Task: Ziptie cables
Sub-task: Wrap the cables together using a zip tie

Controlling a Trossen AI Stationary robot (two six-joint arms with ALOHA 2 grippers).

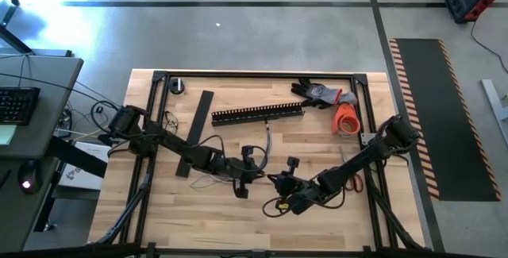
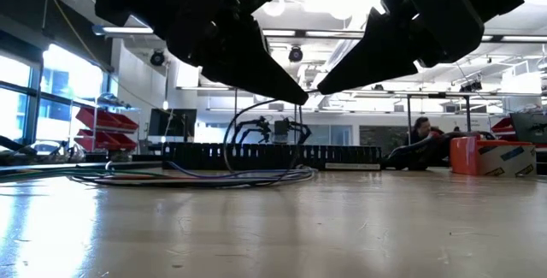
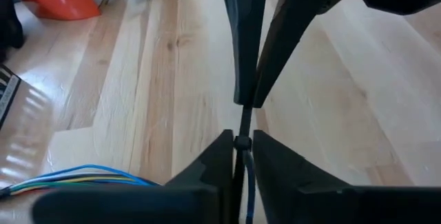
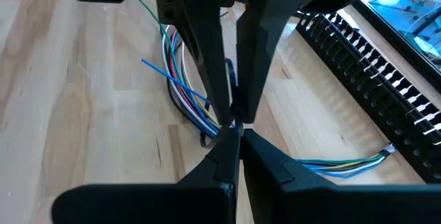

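Wooden table (image 1: pixel 317 143); black slotted channel (image 1: pixel 258 114) across the far half. Cables (image 4: pixel 180 86) loose on the wood near mid-table. Left gripper (image 3: pixel 241 141) and right gripper (image 4: pixel 234 131) tip to tip above them, both pinched on the thin dark ziptie (image 3: pixel 245 122).

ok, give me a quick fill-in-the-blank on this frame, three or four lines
1. The two grippers meet tip to tip over the ____ table.
2. The left gripper and right gripper pinch a thin dark ____.
3. The cables lie on the table beside the black slotted ____.
4. The orange tape roll sits next to a ____.

Missing: wooden; ziptie; channel; glove
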